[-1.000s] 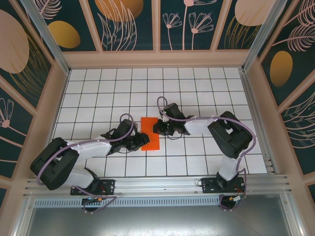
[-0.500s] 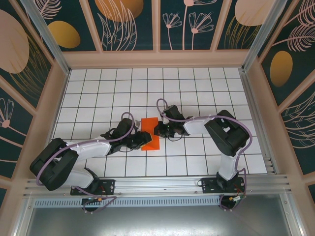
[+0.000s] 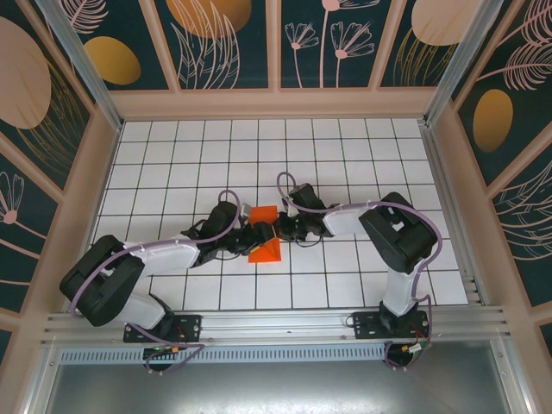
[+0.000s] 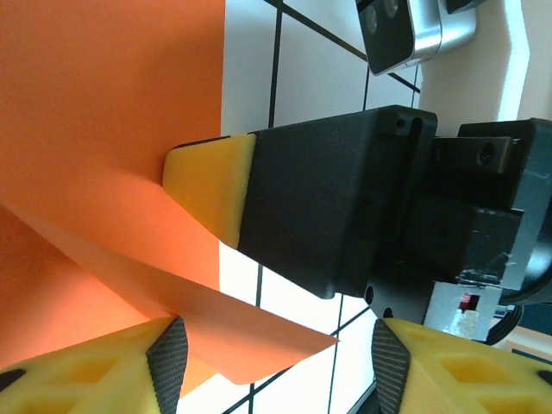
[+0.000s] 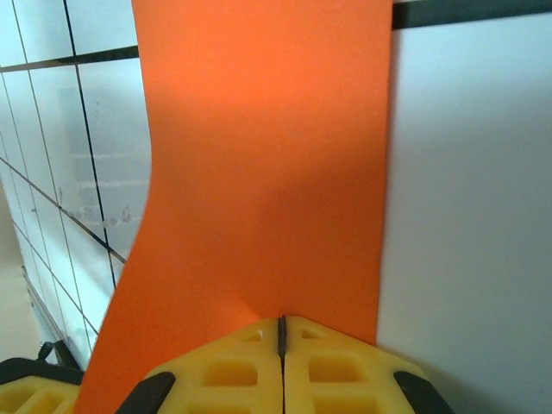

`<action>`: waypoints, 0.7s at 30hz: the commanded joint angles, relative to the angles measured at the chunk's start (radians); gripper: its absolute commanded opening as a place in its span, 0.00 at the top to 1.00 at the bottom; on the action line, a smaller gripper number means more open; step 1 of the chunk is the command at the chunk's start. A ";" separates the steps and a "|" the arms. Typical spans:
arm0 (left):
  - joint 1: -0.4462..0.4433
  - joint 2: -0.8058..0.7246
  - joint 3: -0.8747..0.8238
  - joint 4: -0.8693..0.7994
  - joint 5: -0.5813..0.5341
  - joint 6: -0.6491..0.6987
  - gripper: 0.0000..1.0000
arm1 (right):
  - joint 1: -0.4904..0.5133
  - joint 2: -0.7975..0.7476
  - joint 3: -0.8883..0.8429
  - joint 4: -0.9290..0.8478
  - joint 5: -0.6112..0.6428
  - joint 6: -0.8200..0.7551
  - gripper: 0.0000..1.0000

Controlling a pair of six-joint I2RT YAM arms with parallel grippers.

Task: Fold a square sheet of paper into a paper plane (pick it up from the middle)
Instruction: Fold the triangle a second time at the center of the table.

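Right pincer [image 5: 282,335] presses on orange paper [image 5: 259,172], left pincer [image 4: 274,366] spread wide beside it

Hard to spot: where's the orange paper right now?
In the overhead view the orange paper sits mid-table on the white tiles, between the left gripper and the right gripper, which presses on it.

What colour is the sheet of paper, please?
Plain orange-red paper, best in right wrist view.
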 commanded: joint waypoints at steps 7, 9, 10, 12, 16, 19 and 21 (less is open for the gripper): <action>-0.005 0.043 0.036 0.058 0.012 0.008 0.32 | -0.075 -0.164 -0.102 0.053 -0.046 0.047 0.82; -0.005 0.051 0.042 0.056 0.014 0.008 0.32 | -0.092 -0.201 -0.132 0.056 -0.034 0.047 0.77; -0.006 0.055 0.045 0.055 0.015 0.008 0.32 | -0.100 -0.219 -0.149 0.058 -0.031 0.044 0.75; -0.006 0.064 0.052 0.051 0.018 0.010 0.32 | -0.113 -0.245 -0.178 0.076 -0.036 0.037 0.73; -0.006 0.071 0.063 0.033 0.013 0.016 0.37 | -0.121 -0.289 -0.207 0.108 -0.062 0.002 0.70; -0.006 0.078 0.064 0.022 0.011 0.019 0.44 | -0.121 -0.301 -0.216 0.134 -0.090 -0.017 0.68; -0.006 0.083 0.064 0.014 0.011 0.020 0.47 | -0.121 -0.297 -0.212 0.141 -0.101 -0.025 0.67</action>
